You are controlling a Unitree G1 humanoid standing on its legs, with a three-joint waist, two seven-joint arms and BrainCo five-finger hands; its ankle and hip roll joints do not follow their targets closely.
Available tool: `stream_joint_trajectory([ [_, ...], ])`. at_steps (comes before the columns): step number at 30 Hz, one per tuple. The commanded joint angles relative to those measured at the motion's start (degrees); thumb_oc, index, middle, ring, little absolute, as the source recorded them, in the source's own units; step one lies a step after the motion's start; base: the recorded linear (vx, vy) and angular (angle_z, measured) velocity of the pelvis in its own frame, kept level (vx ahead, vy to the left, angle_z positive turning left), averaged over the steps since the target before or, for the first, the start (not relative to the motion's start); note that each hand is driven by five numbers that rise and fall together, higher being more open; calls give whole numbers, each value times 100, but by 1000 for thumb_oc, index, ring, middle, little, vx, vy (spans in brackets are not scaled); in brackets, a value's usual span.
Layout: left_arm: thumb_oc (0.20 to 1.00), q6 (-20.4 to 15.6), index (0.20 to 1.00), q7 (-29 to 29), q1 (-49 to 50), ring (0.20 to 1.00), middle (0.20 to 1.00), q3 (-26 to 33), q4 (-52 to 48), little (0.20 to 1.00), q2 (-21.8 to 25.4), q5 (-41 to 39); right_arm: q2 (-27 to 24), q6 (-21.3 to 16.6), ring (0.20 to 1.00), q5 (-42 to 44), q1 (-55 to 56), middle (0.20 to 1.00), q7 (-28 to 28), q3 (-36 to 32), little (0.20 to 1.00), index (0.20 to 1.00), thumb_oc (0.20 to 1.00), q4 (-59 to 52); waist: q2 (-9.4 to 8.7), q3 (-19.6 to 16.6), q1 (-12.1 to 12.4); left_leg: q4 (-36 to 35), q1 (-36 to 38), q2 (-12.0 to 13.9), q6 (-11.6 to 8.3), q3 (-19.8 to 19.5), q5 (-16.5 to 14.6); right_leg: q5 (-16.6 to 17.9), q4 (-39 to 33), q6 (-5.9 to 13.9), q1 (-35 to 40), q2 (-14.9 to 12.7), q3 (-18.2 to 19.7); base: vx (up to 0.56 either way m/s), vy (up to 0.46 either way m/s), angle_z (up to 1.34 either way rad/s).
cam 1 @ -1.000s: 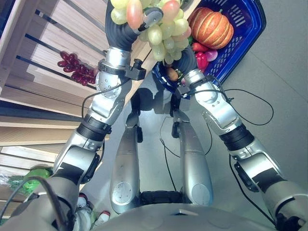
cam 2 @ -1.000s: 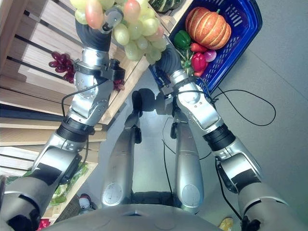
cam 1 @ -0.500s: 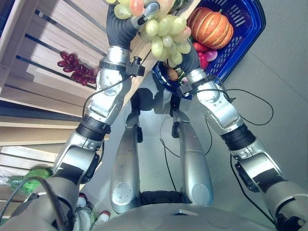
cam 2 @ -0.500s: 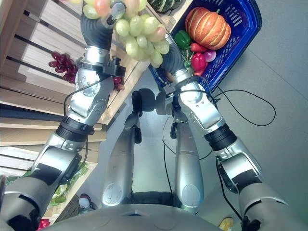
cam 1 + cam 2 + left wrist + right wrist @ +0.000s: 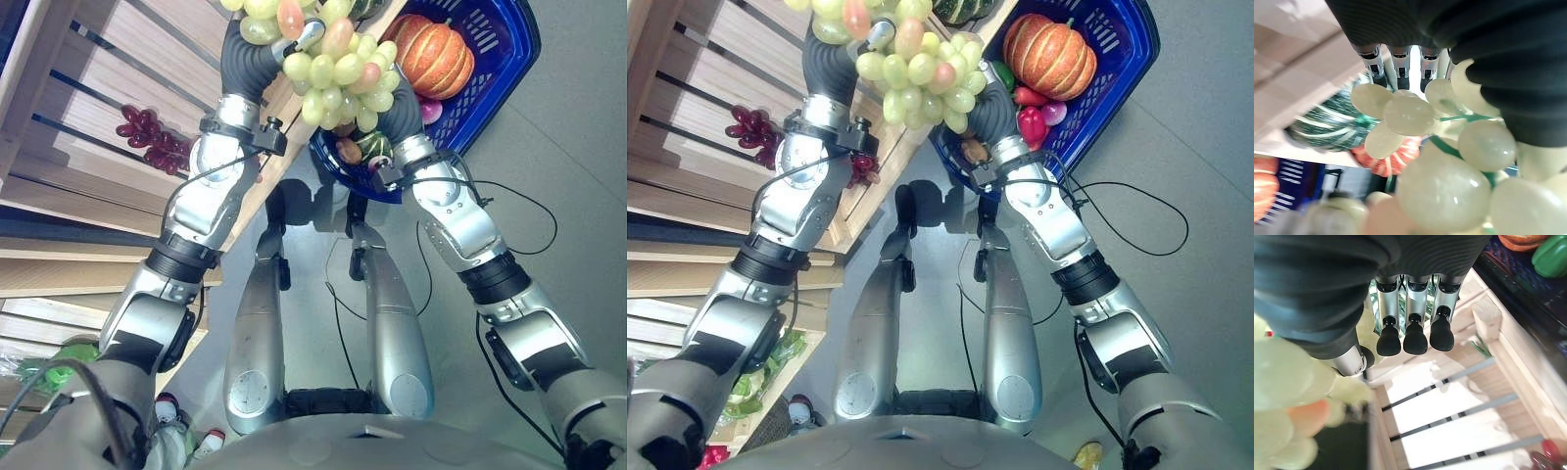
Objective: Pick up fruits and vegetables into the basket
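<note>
My left hand (image 5: 310, 29) is raised close to the camera, holding a big bunch of green grapes (image 5: 338, 73) with a few pinkish ones. In the left wrist view its fingers (image 5: 1393, 61) are spread behind the grapes (image 5: 1442, 191). The bunch hangs over the near corner of the blue basket (image 5: 509, 69), which holds an orange pumpkin (image 5: 433, 54), a red pepper (image 5: 1031, 125) and a green pepper (image 5: 999, 76). My right hand (image 5: 1410, 308) sits beside the basket's near edge behind the grapes, fingers curled with nothing between them.
A slatted wooden shelf (image 5: 98, 98) runs along the left, with purple grapes (image 5: 152, 137) on it and a dark green striped squash (image 5: 960, 10) at its far end. Leafy greens (image 5: 59, 367) lie lower left. A wooden crate edge (image 5: 1508, 347) is by my right hand.
My left hand has moved down, with only a small sideways shift. My right arm has shifted slightly to the right.
</note>
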Motion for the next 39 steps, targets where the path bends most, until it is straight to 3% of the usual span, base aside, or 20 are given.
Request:
stream_joint_trajectory([
  [1, 1000, -35, 1000, -24, -88, 1000, 1000, -94, -41, 1000, -73, 189, 142, -641, 200, 79, -157, 200, 3, -124, 200, 200, 200, -671, 208, -206, -146, 276, 61, -290, -20, 2, -586, -108, -477, 438, 611, 36, -390, 0, 0, 0],
  [30, 1000, -138, 1000, 113, -37, 1000, 1000, 53, 197, 1000, -89, -33, 129, -942, 200, 125, -97, 200, -278, -362, 200, 200, 200, -559, 209, -206, -167, 227, 95, -276, -24, 2, -585, -109, -520, 452, 640, 34, -376, 0, 0, 0],
  [39, 1000, -506, 1000, 206, 46, 1000, 1000, 148, 129, 1000, -147, -16, 180, -949, 200, 104, -14, 200, -225, -454, 200, 200, 200, -590, 201, -206, -177, 231, 102, -274, -24, -5, -597, -110, -508, 451, 635, 41, -363, 0, 0, 0],
])
